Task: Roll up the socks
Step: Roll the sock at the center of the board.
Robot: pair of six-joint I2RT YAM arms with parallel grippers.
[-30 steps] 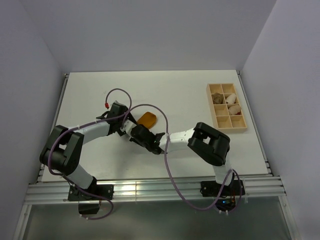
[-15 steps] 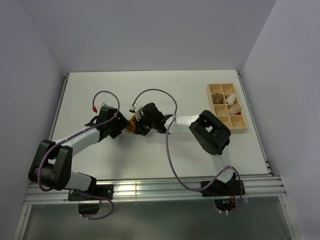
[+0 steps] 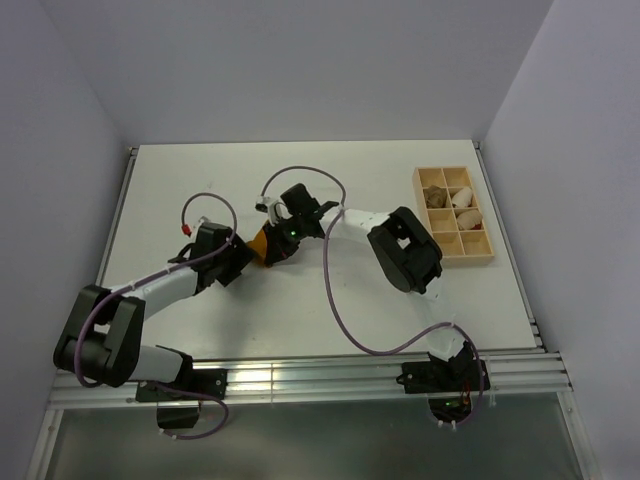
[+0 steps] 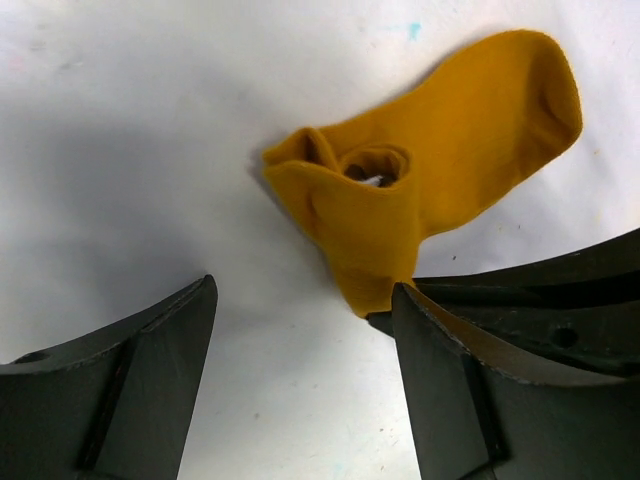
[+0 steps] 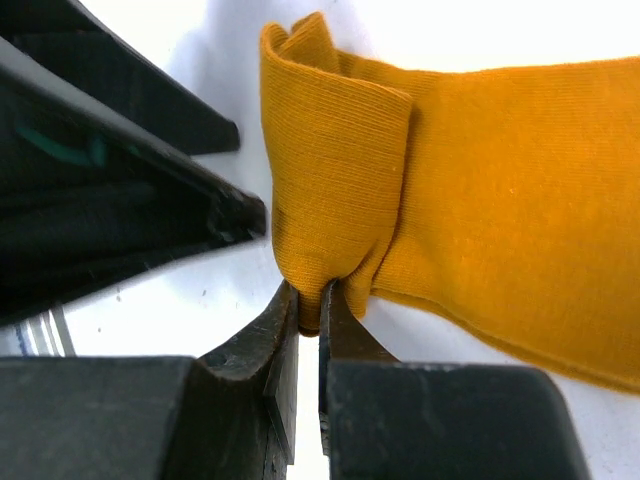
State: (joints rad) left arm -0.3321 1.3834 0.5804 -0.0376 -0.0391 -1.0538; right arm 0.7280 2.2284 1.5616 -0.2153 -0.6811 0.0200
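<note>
R hand (image 5: pixel 308 300) now farther up table (image 3: pixel 350 190) vs earlier, tight on mustard sock (image 4: pixel 470 130) fold; L hand (image 4: pixel 305 290) wide, empty.

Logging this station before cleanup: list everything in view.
mustard-orange fabric sock: one, partly folded, table centre, fold pinched by right pincer
wooden compartment tray: one, light wood, table's right side
cream-white rolled bundles: about two, tray's upper compartments
grey-brown bundle: count unclear, tray's upper-left compartments
white table: one, under everything
purple cables: two, looping along the arms
left pincer: one, black, open, beside the sock
right pincer: one, black, shut on the sock
</note>
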